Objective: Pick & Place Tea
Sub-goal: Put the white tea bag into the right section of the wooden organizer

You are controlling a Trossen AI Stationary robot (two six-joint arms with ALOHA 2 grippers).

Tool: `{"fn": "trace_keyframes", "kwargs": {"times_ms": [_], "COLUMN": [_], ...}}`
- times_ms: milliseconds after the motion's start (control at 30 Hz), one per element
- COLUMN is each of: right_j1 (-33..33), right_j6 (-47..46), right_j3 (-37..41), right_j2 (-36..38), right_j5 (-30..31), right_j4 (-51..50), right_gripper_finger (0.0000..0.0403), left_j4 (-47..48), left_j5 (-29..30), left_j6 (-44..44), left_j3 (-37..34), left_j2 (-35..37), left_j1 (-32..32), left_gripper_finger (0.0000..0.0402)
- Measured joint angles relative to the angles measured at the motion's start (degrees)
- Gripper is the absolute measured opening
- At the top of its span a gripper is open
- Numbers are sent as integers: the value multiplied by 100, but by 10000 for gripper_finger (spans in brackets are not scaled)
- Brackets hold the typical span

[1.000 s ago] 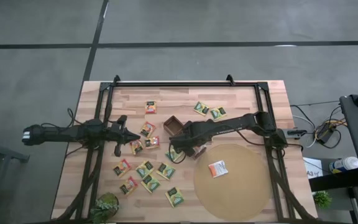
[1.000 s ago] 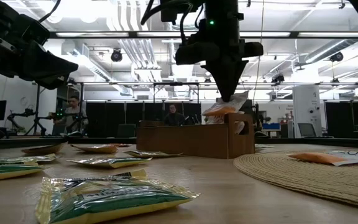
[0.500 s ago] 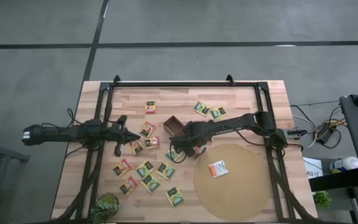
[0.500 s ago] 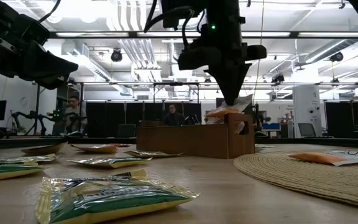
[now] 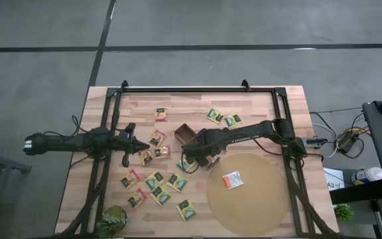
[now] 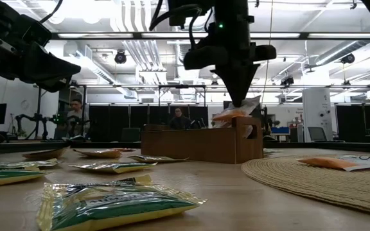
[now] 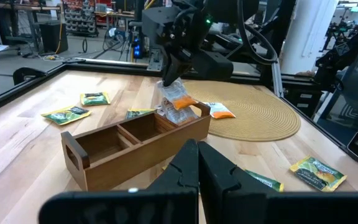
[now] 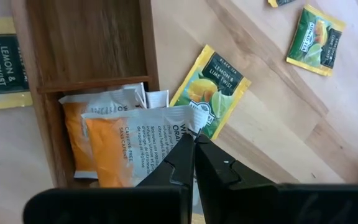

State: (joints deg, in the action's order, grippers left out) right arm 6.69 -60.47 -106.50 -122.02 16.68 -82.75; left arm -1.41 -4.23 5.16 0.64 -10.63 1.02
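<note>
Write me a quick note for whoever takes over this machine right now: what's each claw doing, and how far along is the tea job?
Right end effector: shut on a white-orange sachet, lowering it into the box's end compartment.
Left end effector: shut, empty, waiting beside the box.
Done: at least one white-orange sachet already in that compartment.
Left: one sachet on the mat, many loose on the table.

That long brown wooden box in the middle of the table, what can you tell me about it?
The wooden box is a brown oblong tray of plain wood, open on top, with dividers making compartments and a cut-out handle in its end wall. It lies flat on the table, beside the round woven mat. Two compartments look empty; the end one nearest the mat holds white-and-orange tea sachets. The right gripper, shut on a sachet, hangs over that end.
</note>
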Motion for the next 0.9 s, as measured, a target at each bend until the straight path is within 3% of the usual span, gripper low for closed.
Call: {"fn": "trace_keyframes", "kwargs": {"times_ms": [300, 667, 900], "right_j1": [-29, -60, -60], "right_j6": [0, -17, -2], "right_j3": [-4, -9, -9], "right_j2": [0, 0, 29], "right_j5": [1, 3, 3], "right_j4": [71, 81, 71], "right_gripper_finger": [11, 89, 112], "left_j4": [0, 0, 0], "left_j5": [2, 1, 0], "left_j6": [1, 1, 1], "left_j3": [0, 1, 0], "left_j2": [0, 0, 0], "left_j1": [2, 1, 2], "left_gripper_finger": [0, 0, 0]}}
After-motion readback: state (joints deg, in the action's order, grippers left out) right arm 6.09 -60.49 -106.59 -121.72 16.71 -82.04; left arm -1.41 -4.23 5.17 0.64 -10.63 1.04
